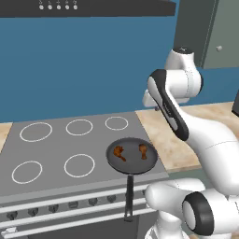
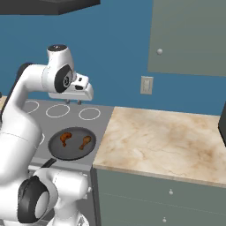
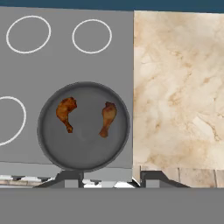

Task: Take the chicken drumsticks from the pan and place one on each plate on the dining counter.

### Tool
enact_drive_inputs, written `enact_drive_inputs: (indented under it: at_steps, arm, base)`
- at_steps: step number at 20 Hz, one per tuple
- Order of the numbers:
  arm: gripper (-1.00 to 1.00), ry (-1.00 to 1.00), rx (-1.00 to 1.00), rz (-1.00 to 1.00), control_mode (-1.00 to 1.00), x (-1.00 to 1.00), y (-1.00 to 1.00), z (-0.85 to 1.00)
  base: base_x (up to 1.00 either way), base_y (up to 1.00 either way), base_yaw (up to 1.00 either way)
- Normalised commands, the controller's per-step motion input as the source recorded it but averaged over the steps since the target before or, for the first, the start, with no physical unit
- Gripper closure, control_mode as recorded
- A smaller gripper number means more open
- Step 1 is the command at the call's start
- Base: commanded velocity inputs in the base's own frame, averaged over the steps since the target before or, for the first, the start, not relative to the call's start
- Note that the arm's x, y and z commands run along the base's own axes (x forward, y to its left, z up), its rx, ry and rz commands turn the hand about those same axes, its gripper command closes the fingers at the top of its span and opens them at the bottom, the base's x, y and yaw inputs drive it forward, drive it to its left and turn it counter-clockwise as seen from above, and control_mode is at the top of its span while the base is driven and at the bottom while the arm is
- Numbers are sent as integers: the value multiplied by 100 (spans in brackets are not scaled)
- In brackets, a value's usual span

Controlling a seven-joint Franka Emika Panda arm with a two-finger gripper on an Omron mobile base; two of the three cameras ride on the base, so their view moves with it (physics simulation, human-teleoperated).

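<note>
Claw (image 2: pixel 73 102): hangs in the air above the front right part of the stove, well above the pan and touching nothing; two short dark fingertips (image 3: pixel 70 178) point down, and in the hand view they stand apart with nothing between them.
Pan (image 1: pixel 131 156): one, round, dark grey and shallow, on the stove's front right part, close to the stove's right edge; its long black handle (image 1: pixel 129 196) sticks out past the stove's front edge.
Drumsticks: two, both orange-brown, both lying inside the pan and apart from each other.
First drumstick (image 3: pixel 66 113): in the pan's left half as the hand view shows it, thick end toward the back of the stove, thin bone end toward the front.
Second drumstick (image 3: pixel 107 118): in the pan's right half in that view, lying the same way round, nearly parallel to the first.
Stove (image 1: pixel 56 149): one, flat grey top with white burner rings; five rings can be counted in the left base view, and the pan sits where a sixth place would be.
Knobs (image 1: pixel 74 205): a row along the stove's front edge, too blurred to count surely.
Desk (image 2: pixel 167 141): one beige marbled top touching the stove's right edge, with grey-green fronts below.
Wall (image 2: pixel 119 48): blue, with one pale outlet plate (image 2: pixel 147 85) above the desk's back edge.
</note>
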Motion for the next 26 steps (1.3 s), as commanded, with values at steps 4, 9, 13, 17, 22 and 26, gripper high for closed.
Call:
enact_drive_inputs:
  at_steps: [4, 9, 13, 17, 22, 26]
  arm:
    - [-100, -5, 0, 0, -100, 0, 6, -7]
    - [-100, -7, 3, 0, -100, 0, 11, -45]
    - [-100, -8, 1, 0, -100, 0, 0, -65]
    - [-100, -8, 0, 0, -100, 0, 0, -67]
    - [-100, -3, 0, 0, -100, 4, 3, -61]
    - [-100, -1, 0, -1, -100, 9, 5, -57]
  base:
    - [0, 0, 0]
    - [0, 0, 0]
    - [0, 0, 0]
    - [0, 0, 0]
    - [0, 0, 0]
    - [0, 0, 0]
